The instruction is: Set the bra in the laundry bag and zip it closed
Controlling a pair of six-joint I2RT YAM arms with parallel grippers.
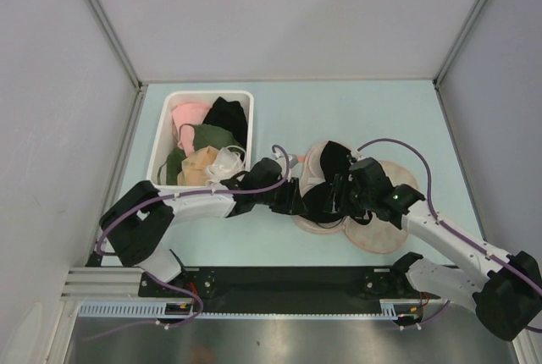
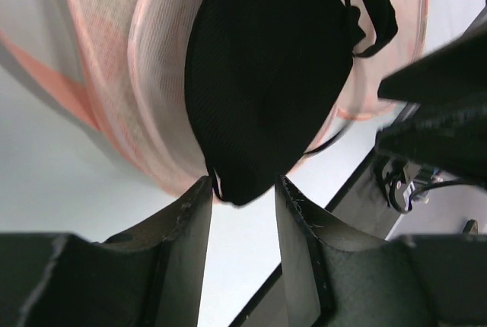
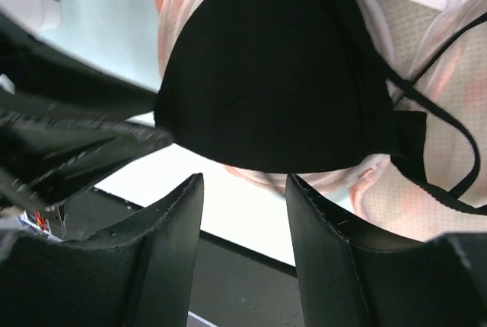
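The laundry bag (image 1: 383, 233) lies open as two round halves on the table, right of centre. The black bra (image 1: 336, 159) lies in its left half, thin straps trailing. In the left wrist view the bra (image 2: 266, 76) fills the pale pink cup of the bag (image 2: 152, 84). My left gripper (image 2: 242, 182) is open, with the bra's lower tip just at its fingertips. In the right wrist view the bra (image 3: 274, 76) rests on the bag (image 3: 426, 198), and my right gripper (image 3: 245, 179) is open just short of the cup's edge. From above, the left gripper (image 1: 306, 203) and right gripper (image 1: 340, 195) meet over the bag.
A white plastic bin (image 1: 212, 93) at the back left holds pink (image 1: 190, 114), black (image 1: 227, 114), green (image 1: 207, 137) and beige (image 1: 199, 165) garments. A black strip (image 1: 288, 284) runs along the table's near edge. Grey walls close in on three sides.
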